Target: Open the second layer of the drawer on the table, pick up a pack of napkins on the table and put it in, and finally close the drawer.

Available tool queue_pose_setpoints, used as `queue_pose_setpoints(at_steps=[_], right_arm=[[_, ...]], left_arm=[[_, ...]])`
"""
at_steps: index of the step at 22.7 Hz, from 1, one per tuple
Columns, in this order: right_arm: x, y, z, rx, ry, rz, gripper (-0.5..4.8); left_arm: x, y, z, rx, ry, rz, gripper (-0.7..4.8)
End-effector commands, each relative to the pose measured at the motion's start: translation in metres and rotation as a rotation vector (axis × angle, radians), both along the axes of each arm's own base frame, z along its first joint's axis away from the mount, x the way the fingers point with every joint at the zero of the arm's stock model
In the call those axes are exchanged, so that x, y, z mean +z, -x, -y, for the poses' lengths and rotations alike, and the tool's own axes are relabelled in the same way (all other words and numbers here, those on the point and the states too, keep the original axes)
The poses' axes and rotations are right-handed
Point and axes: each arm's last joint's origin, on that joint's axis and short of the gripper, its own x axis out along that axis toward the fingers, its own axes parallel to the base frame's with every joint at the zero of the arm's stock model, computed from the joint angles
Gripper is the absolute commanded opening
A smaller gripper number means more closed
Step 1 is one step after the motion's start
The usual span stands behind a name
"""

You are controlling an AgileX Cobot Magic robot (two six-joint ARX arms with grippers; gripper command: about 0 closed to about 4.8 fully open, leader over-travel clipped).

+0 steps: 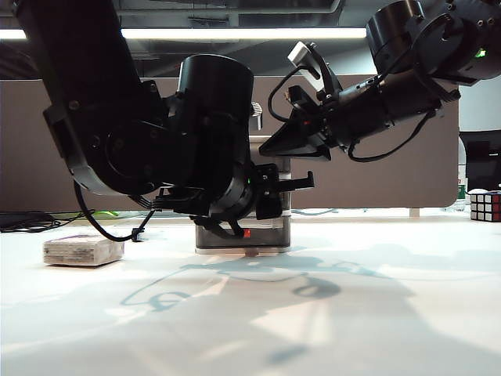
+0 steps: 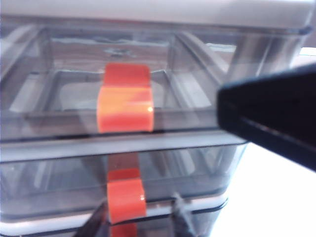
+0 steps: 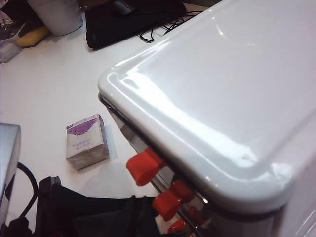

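Three-drawer desktop cabinet, the drawer [image 3: 232,98], standing on the white table [image 1: 376,313]; red-orange tabs mark each smoky translucent layer. The second layer [image 2: 123,195] shows no contents through its front. The pack of napkins [image 3: 86,141] lies on the table beside the cabinet, its purple print illegible. Left gripper [image 2: 138,222] sits at the cabinet front, fingers slightly parted around the middle tab. Right gripper hovers over the cabinet top; its jaws are shut on nothing.

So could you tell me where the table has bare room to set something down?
The table is bare in front and right of the drawer, toward the Rubik's cube. It is crowded around the drawer's front, where the left gripper sits; the pack of napkins lies left.
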Motion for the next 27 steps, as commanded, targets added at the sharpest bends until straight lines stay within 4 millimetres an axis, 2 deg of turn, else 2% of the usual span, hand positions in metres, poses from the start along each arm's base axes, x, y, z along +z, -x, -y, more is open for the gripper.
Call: queue_pose_setpoints(at_steps=[1,16,17,20,21,22,27], right_arm=[[0.004,-0.001,0.000,0.004,-0.001,0.020,-0.05],[0.004,-0.001,0.000,0.007,0.006,0.031,-0.05],[0.004,-0.001,0.000,0.007,0.006,0.032,-0.05],[0.004,-0.001,0.000,0.007,0.008,0.034,-0.05],[0.004,-0.001,0.000,0.007,0.008,0.034,-0.05],[0.004,-0.001,0.000,0.007,0.007,0.035,-0.05],[0.007,-0.002,0.000,0.004,-0.003,0.067,-0.04]], left_arm=[[0.004,-0.002,-0.001,0.011,0.026,0.027,1.47],[0.006,-0.015,-0.014,0.050,0.043,0.042,1.42],[0.006,-0.015,-0.014,0.050,0.043,0.043,1.32],[0.006,-0.014,-0.013,0.028,0.044,0.040,0.42],[0.006,-0.014,-0.013,0.028,0.044,0.040,0.42],[0.005,-0.014,-0.013,0.028,0.043,0.039,0.04],[0.005,-0.014,-0.013,0.029,0.041,0.037,-0.06]])
